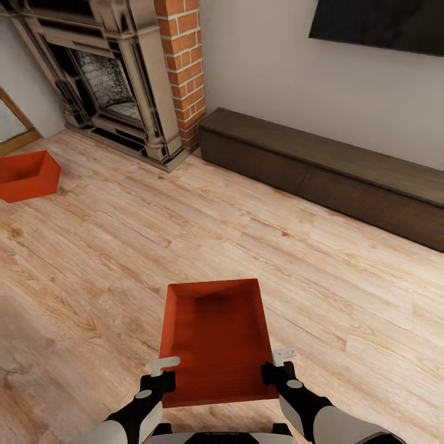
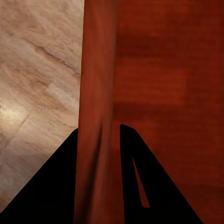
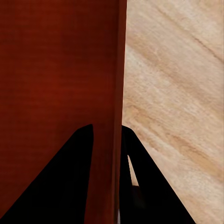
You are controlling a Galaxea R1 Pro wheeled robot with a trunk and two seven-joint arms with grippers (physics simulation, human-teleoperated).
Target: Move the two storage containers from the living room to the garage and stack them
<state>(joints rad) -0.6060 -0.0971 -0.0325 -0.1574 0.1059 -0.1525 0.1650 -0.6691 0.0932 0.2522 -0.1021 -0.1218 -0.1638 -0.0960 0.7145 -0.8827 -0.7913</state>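
Observation:
One red-orange open-top storage container (image 1: 216, 336) sits just in front of me, over the light wood floor of the living room. My left gripper (image 1: 164, 368) is shut on its left wall and my right gripper (image 1: 279, 362) on its right wall, both near the end closest to me. In the left wrist view the black fingers (image 2: 140, 177) straddle the thin red wall (image 2: 95, 84). The right wrist view shows the same grip, fingers (image 3: 74, 177) on either side of the wall (image 3: 115, 70). The second storage container (image 1: 24, 176) stands on the floor at the far left.
A fireplace (image 1: 105, 80) with a red brick column (image 1: 185, 68) stands at the back left. A long dark low cabinet (image 1: 333, 176) runs along the white wall under a black TV (image 1: 382, 24). Wood floor (image 1: 123, 246) lies between the two containers.

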